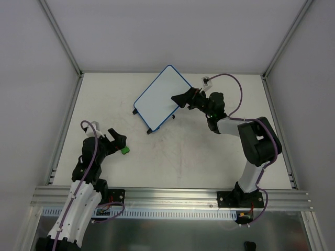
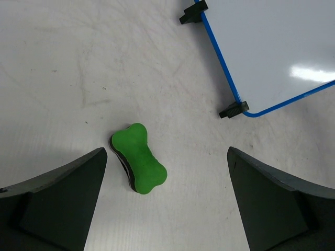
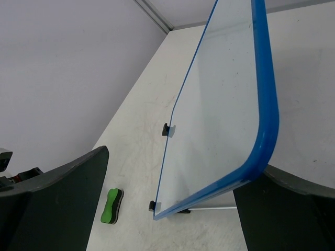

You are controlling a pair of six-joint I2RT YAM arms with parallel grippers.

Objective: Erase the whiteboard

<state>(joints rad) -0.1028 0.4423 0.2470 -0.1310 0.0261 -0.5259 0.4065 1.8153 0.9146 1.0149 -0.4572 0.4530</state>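
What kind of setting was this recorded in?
Most likely a lab robot cell: a white table walled by plain panels on aluminium posts, left arm and right arm bolted to a rail, just a whiteboard and green eraser.

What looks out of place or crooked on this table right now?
Only the whiteboard: it sits turned diagonally to the table edges, one corner between the right gripper's open fingers. The green eraser lies flat; nothing spilled or broken.

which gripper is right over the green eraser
The left gripper: the eraser lies on the table between its open fingers, untouched. The right gripper is open at the whiteboard's edge instead.
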